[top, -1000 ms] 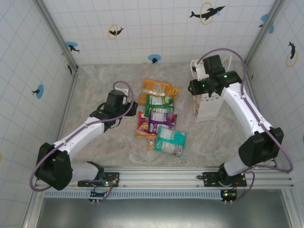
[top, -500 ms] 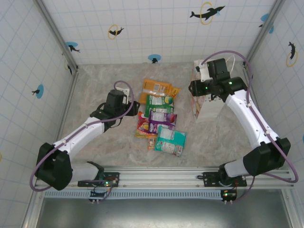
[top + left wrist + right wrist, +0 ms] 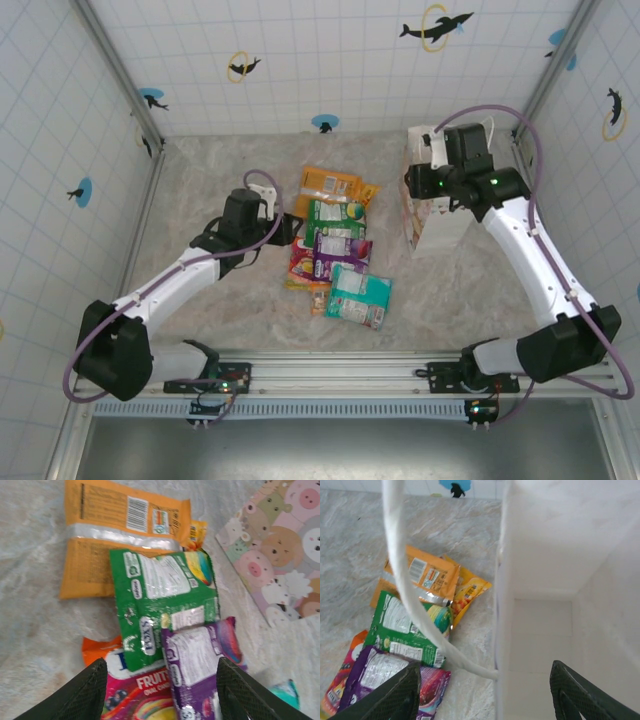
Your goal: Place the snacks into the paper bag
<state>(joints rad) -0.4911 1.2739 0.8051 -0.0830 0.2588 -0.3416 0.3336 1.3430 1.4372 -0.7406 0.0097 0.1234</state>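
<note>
The snacks lie in a loose pile mid-table: an orange packet [image 3: 330, 184], a green one [image 3: 335, 212], a purple one [image 3: 342, 248], a teal one [image 3: 360, 294] and a red-yellow one [image 3: 303, 262]. My left gripper [image 3: 290, 232] hovers open at the pile's left edge. Its fingers straddle the purple packet [image 3: 195, 655] and the red-yellow packet [image 3: 140, 695] without touching either. The paper bag [image 3: 437, 225] stands upright to the right. My right gripper [image 3: 425, 185] hangs open over the bag's rim, with the bag's left wall [image 3: 501, 630] between its jaws. A loop handle [image 3: 402, 580] arcs in front.
Tiled enclosure walls stand close behind and to the right of the bag. The bag's inside [image 3: 545, 630] is bare white. Its outer side [image 3: 280, 545] carries a pig print. Open marble table [image 3: 200, 180] lies left of the pile and in front of it.
My right gripper has drifted right and back over the bag's mouth, and its jaws have spread wider. The left gripper edged slightly towards the pile. The snacks have not moved.
</note>
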